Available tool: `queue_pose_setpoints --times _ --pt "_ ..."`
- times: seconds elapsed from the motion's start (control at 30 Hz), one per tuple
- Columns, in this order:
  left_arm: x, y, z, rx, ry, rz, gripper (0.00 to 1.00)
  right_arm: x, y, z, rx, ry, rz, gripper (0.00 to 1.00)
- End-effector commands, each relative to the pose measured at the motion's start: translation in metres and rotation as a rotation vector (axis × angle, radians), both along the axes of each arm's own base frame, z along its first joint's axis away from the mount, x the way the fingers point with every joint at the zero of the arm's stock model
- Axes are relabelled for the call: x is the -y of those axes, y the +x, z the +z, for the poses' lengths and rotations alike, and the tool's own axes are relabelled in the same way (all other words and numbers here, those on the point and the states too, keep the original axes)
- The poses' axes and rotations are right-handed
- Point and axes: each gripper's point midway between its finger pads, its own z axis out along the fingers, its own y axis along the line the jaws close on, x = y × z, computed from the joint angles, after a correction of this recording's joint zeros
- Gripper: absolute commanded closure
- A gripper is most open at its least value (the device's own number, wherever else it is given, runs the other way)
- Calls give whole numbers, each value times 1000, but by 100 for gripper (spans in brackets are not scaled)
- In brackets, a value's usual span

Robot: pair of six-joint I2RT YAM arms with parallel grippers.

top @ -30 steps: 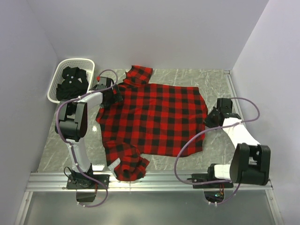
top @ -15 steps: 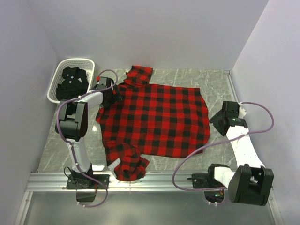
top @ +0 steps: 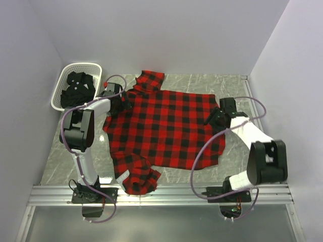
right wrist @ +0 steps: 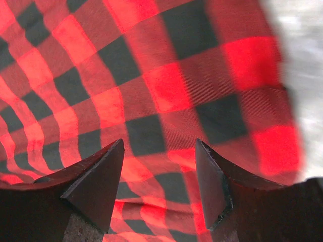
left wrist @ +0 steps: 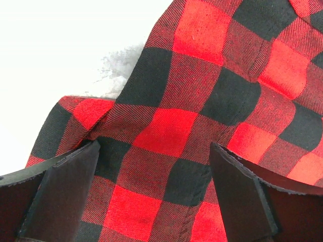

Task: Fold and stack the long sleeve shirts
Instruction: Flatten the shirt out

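Subject: red-and-black buffalo-check flannel shirt [top: 166, 131], spread flat across the middle of the grey marbled tabletop [top: 227, 83].

Long axis: judged to run left to right across the top view. Two lobes of cloth, probably the sleeves, leave the left half, one toward the upper edge and one bunched at the lower edge.

Surface: the body lies mostly smooth with shallow ripples. The lower-left lobe is crumpled and doubled over itself.

Second garment: plain black shirt [top: 75, 88], heaped inside the white plastic lattice basket [top: 81, 65] at upper left, right beside the left arm.

Left pincer [top: 123, 103]: jaws spread wide and holding nothing. It sits at the flannel shirt's upper-left corner, where its wrist view shows a folded cloth edge between the fingers. Contact with the cloth cannot be told.

Right pincer [top: 214, 118]: jaws apart and holding nothing. It sits over the shirt's upper-right portion, just inside the right edge, and its wrist view shows rippled check cloth below the fingers.

Governing relation: each pincer stands at one end of the long axis, with the cloth directly beneath it. Neither arm is clearly nearer, so a fold along this axis would likely call for both.

Progress: judged early, with no fold made in the body and nothing stacked.
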Motion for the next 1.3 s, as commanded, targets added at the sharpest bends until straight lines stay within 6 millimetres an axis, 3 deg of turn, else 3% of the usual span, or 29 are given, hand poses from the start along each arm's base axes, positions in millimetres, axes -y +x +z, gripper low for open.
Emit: queue_pose_setpoints --times 0.0,0.17,0.47,0.73,0.83,0.87,0.93,1.03,1.17,1.2,1.27 --pt "-15 -1 -2 -22 31 34 2 -19 33 3 44 53 32 35" --pt "-21 0 -9 -41 12 54 2 -35 53 -24 -46 128 52 34" --pt "-37 5 -21 -64 -57 101 2 -39 97 -56 -126 164 12 27" --pt "-38 18 -16 -29 -131 102 1 -24 144 -50 -117 166 -30 23" --pt "-34 22 -4 -2 -162 85 1 -15 163 -38 -77 127 -22 23" --pt "-32 23 1 6 -169 77 1 -15 168 -24 -44 119 -11 22" --pt "-29 25 22 44 -182 61 1 -10 166 -10 -7 75 0 22" --pt "-26 23 58 113 -179 47 1 2 142 14 29 -13 -17 21" --pt "-22 10 101 178 -145 33 1 24 85 29 32 -97 -79 25" --pt "-20 4 117 200 -138 27 1 28 74 29 25 -103 -100 25" --pt "-8 -6 127 204 -123 -16 1 32 41 24 8 -97 -119 26"
